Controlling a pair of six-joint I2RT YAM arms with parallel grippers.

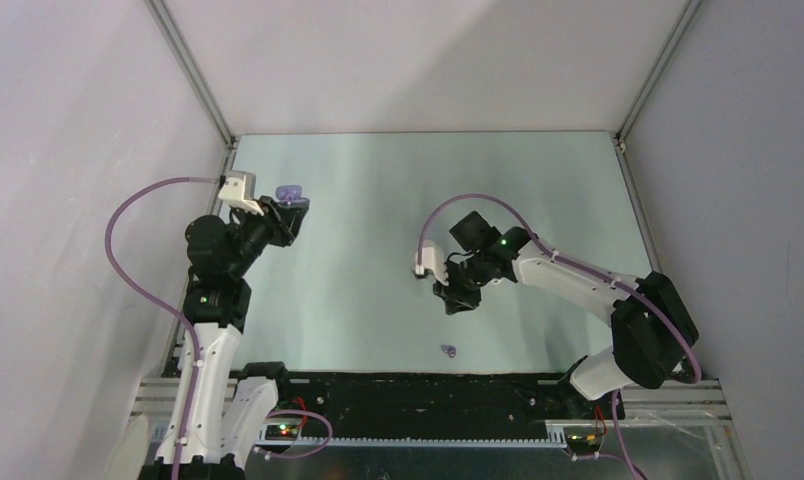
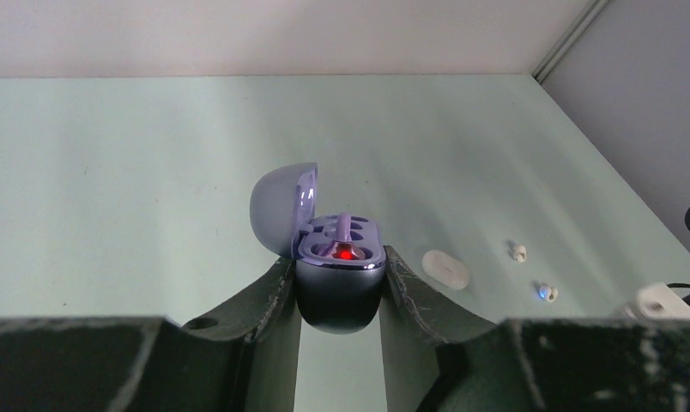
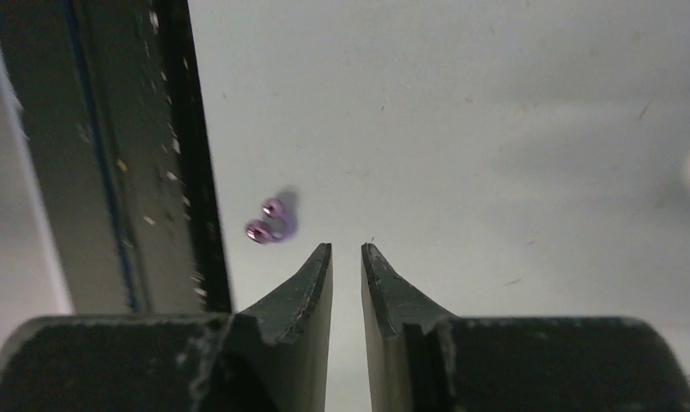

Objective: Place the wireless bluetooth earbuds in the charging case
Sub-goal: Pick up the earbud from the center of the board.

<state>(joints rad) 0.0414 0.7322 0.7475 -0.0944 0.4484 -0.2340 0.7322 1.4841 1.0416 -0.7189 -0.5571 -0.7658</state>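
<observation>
My left gripper [image 1: 290, 205] [image 2: 339, 257] is shut on the charging case [image 2: 337, 292] [image 1: 291, 192] and holds it above the table's far left. The case is lilac with a dark glossy underside. Its lid is open and a red light glows inside. One lilac earbud [image 2: 343, 230] sits in it with its stem up. A second lilac earbud [image 1: 449, 350] [image 3: 269, 221] lies on the table near the front edge. My right gripper [image 1: 456, 303] [image 3: 347, 249] hovers just beside it, jaws a narrow gap apart and empty.
In the left wrist view a white oval pill-shaped piece [image 2: 445, 268] and two tiny white buds [image 2: 518, 251] [image 2: 545, 293], one glowing blue, lie on the table towards the right arm. A black strip [image 1: 418, 385] runs along the front edge. Walls enclose the table.
</observation>
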